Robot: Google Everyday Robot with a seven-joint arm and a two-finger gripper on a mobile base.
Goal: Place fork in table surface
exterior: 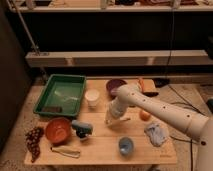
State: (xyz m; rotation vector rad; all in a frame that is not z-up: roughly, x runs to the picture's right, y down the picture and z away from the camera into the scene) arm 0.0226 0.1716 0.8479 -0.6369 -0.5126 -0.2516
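My gripper (pixel 111 120) hangs from the white arm (pixel 150 106) and is low over the middle of the table surface (pixel 100 145), in front of the purple bowl (pixel 116 86). It is opening to let go of the fork (pixel 124 119), a slim pale sliver that sticks out to the right of the gripper, just above or on the light wooden planks. I cannot tell whether the fork touches the wood.
A green tray (pixel 60 95) and a white cup (pixel 92 97) are to the left. An orange bowl (pixel 57 130), a teal item (pixel 81 128), grapes (pixel 34 140) and tongs (pixel 65 151) lie front left. An orange fruit (pixel 145 115), a cloth (pixel 156 134) and a blue cup (pixel 126 145) are to the right.
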